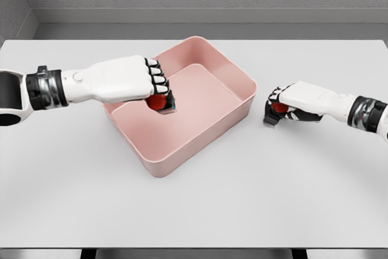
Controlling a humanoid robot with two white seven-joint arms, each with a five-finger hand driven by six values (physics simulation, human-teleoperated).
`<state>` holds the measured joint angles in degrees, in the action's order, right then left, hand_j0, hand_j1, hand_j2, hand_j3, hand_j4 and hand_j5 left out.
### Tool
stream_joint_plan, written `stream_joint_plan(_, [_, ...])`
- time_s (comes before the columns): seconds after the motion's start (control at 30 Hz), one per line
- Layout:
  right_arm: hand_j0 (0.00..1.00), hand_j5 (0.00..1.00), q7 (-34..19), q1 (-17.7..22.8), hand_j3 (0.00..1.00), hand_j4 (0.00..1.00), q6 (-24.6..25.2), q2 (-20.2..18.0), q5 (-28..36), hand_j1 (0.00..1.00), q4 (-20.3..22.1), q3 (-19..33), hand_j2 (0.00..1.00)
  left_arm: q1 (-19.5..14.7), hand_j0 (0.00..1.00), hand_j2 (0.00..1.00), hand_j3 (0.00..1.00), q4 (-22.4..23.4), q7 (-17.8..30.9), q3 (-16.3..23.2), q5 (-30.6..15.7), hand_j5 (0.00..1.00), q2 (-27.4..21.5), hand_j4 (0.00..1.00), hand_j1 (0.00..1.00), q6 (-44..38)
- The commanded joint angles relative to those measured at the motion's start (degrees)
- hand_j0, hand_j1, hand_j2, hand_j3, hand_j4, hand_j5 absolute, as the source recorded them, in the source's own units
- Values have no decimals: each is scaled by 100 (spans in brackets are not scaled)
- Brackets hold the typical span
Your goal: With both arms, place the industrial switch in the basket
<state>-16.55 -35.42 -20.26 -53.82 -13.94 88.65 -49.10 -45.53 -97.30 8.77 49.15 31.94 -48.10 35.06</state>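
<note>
A pink rectangular basket [239, 80] sits turned on the white table, left of centre. My left hand [159, 89] hovers over the basket's left part, its fingers curled round an industrial switch [160, 102], a dark box with a red button. To the right of the basket, my right hand [276, 106] rests low at the table and is closed round a second switch [277, 110], also dark with a red button. That hand stands a short way from the basket's right wall.
The white table [194, 204] stretches wide in front of the basket and ends at a dark edge near the bottom. A grey wall runs behind the far edge.
</note>
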Motion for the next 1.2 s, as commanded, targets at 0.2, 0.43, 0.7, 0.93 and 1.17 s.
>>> stream_joint_plan(0.2, [45,45,-95,-141,45,45,-4,-111,14,45,-6,23,45,-26,87,87,87,124,-7,-45,-4,87,-68,87,87,-6])
stream_joint_plan(0.43, [45,45,-191,-439,45,45,-57,-208,23,45,-6,23,45,-26,100,100,100,-25,-42,-1,-601,100,-366,100,100,-6])
stream_joint_plan(0.7, [44,44,-349,-844,44,44,-154,-243,23,44,12,32,44,-53,100,100,100,-96,-59,16,-1163,100,-867,100,100,-6])
stream_joint_plan(0.93, [44,44,-446,-1116,44,44,-180,-217,23,44,223,32,44,-35,100,100,100,-377,-7,34,-1445,100,-1808,100,100,-6])
stream_joint_plan(1.17, [44,44,-648,-1406,44,44,-189,-15,23,44,460,6,44,-35,100,100,100,-377,-7,34,-1445,100,-1808,100,100,-6])
